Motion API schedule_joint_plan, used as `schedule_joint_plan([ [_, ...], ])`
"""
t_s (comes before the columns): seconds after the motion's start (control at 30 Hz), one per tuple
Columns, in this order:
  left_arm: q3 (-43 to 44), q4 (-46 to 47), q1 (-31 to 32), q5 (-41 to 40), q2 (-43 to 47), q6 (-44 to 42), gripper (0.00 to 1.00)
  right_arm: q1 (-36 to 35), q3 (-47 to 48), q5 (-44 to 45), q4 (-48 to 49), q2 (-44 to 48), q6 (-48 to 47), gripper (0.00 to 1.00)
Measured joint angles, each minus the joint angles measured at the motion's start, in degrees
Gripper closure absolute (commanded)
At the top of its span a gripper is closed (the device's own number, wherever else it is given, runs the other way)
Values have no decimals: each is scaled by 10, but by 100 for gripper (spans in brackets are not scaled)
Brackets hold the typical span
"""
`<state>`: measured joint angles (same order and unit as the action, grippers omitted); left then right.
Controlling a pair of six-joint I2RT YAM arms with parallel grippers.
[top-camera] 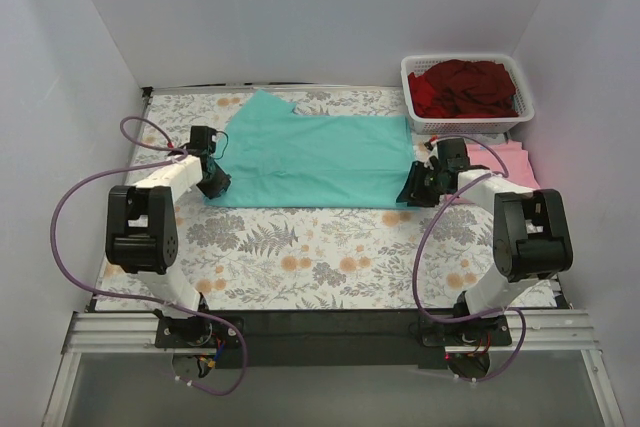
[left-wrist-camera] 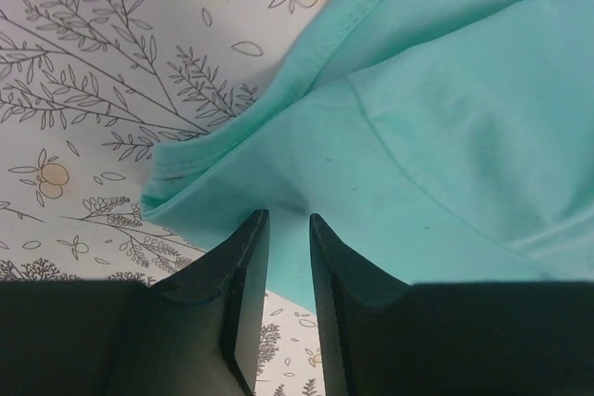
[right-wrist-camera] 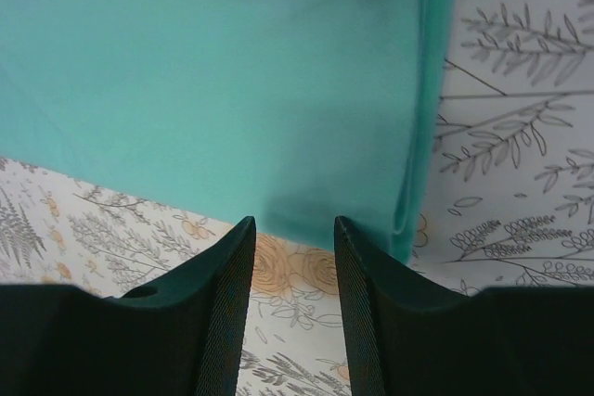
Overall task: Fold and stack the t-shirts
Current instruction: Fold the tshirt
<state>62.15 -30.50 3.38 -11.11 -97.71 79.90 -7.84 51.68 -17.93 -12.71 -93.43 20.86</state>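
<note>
A teal-green t-shirt (top-camera: 315,157) lies flat across the back middle of the floral table, one sleeve pointing up left. My left gripper (top-camera: 214,185) sits at its near-left corner. In the left wrist view the left gripper (left-wrist-camera: 289,217) is open by a narrow gap, its tips at the shirt's (left-wrist-camera: 445,136) folded edge. My right gripper (top-camera: 410,194) is at the near-right corner. There the right gripper (right-wrist-camera: 294,222) is open wider, tips just short of the shirt's (right-wrist-camera: 204,81) hem, nothing between them. Dark red shirts (top-camera: 465,87) are piled in the basket. A light pink shirt (top-camera: 515,159) lies under the right arm.
The white lattice basket (top-camera: 470,125) stands at the back right corner. A floral cloth (top-camera: 320,257) covers the table. White walls close in the left, back and right sides. Purple cables loop beside both arms.
</note>
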Motion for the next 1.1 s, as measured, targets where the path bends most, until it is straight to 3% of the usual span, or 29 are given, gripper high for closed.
schedule_joint_plan([
  [0.17, -31, -9, -3, 9, -10, 3, 80, 19, -47, -15, 26, 5, 15, 54],
  [0.4, -117, -21, -7, 32, 70, 16, 81, 48, -145, -17, 51, 94, 30, 53],
  [0.63, -222, -97, -7, 56, 214, 32, 75, 56, -193, 28, -54, 205, 5, 51],
  [0.83, -204, -125, -6, 76, 276, 35, 73, 54, -184, 3, -111, 257, -16, 51],
  [1.1, -138, -68, 5, 132, 231, 37, 73, 42, -140, -62, -30, 208, 1, 52],
])
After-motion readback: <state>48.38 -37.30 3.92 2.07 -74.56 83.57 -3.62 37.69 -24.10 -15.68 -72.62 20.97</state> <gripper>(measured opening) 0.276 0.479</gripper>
